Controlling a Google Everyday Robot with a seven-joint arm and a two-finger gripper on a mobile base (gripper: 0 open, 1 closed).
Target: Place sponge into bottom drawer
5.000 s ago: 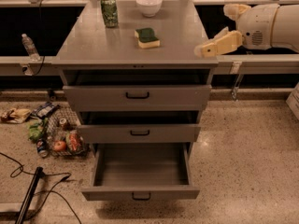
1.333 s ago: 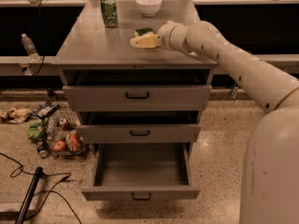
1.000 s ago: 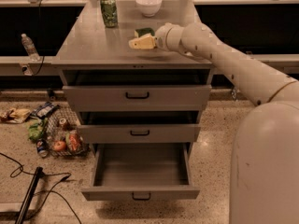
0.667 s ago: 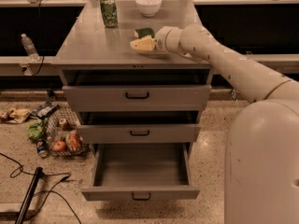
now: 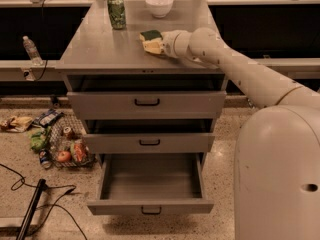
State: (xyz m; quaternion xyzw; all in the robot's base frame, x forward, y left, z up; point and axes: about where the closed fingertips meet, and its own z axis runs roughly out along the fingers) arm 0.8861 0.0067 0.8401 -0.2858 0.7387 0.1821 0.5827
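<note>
The sponge [image 5: 150, 35] lies on the grey cabinet top [image 5: 100, 49], green scouring side up with its yellow foam below. My gripper [image 5: 152, 45] reaches in from the right on the long white arm and sits right at the sponge's front edge, its pale fingers overlapping the sponge's lower half. The bottom drawer [image 5: 150, 206] is pulled wide open at the cabinet's base and nothing shows inside it. The two drawers above stand slightly ajar.
A green soda can [image 5: 116, 12] and a white bowl [image 5: 159, 5] stand at the back of the cabinet top. A plastic bottle [image 5: 31, 49] stands on a ledge at the left. Litter and a wire basket [image 5: 65, 146] lie on the floor left of the cabinet. A black cable [image 5: 30, 216] crosses the floor at lower left.
The arm swung in from the right side to the cabinet top. Over the last second the gripper stayed nearly still at the sponge. The sponge has shifted slightly left.
</note>
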